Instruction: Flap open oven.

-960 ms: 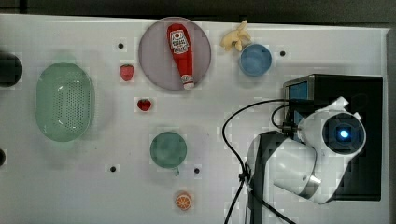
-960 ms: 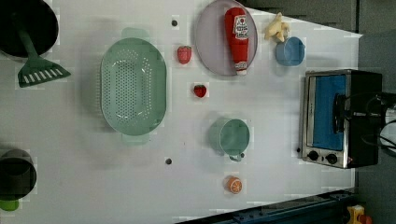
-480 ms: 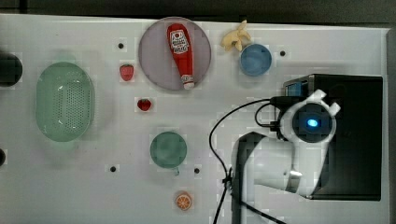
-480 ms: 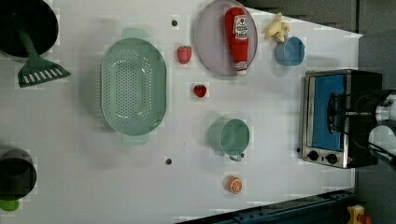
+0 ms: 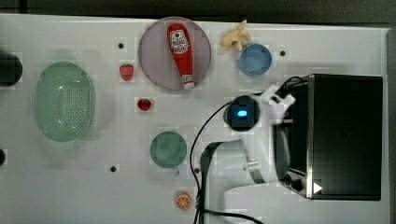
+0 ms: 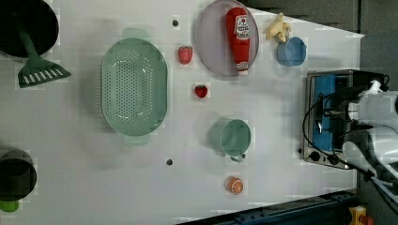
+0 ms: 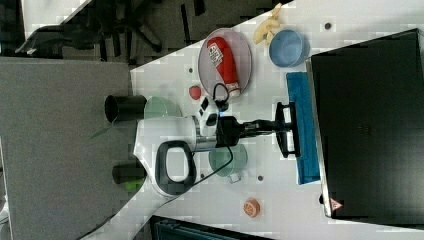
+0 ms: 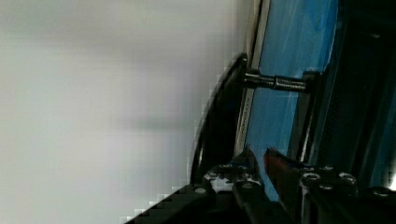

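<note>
- I judge I'm at the grasp: the gripper (image 7: 281, 129) sits at the bar handle (image 7: 291, 131) of the oven (image 5: 345, 135), which stands at the table's (image 5: 70, 186) edge on the top view's right.
- The blue door (image 7: 303, 127) looks not yet swung fully down.
- Next I'd pull the handle out and down in an arc.
- Fingers (image 8: 243, 163) stand a narrow gap apart at the handle; I cannot tell if they pinch it.

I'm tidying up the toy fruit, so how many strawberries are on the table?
2. One strawberry lies between the green colander and the plate in the top view; the second strawberry lies below the plate's left edge.
</note>
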Controlling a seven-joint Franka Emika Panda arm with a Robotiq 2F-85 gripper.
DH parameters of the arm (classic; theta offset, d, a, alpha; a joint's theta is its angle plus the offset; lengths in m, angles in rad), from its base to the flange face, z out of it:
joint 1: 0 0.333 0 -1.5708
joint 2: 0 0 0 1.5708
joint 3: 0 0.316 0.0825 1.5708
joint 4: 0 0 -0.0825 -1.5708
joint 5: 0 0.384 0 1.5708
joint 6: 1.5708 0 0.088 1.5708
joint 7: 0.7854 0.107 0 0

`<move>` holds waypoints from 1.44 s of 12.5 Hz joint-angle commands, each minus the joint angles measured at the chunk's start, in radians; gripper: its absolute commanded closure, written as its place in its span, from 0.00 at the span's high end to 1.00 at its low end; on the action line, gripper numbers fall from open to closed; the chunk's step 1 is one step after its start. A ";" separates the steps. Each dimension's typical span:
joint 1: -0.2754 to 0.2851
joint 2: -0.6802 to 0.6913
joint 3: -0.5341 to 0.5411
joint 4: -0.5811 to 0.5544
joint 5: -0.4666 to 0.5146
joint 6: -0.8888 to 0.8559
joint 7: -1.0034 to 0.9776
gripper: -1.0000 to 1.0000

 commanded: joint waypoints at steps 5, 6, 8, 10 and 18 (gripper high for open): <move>0.058 0.113 0.076 -0.002 -0.061 -0.041 0.304 0.18; 0.065 0.135 0.082 0.002 -0.062 -0.041 0.320 0.18; 0.084 0.186 0.088 0.018 -0.088 -0.041 0.403 0.18; 0.109 0.245 0.089 0.036 -0.150 -0.041 0.505 0.18; 0.157 0.342 0.096 0.099 -0.169 -0.026 0.570 0.18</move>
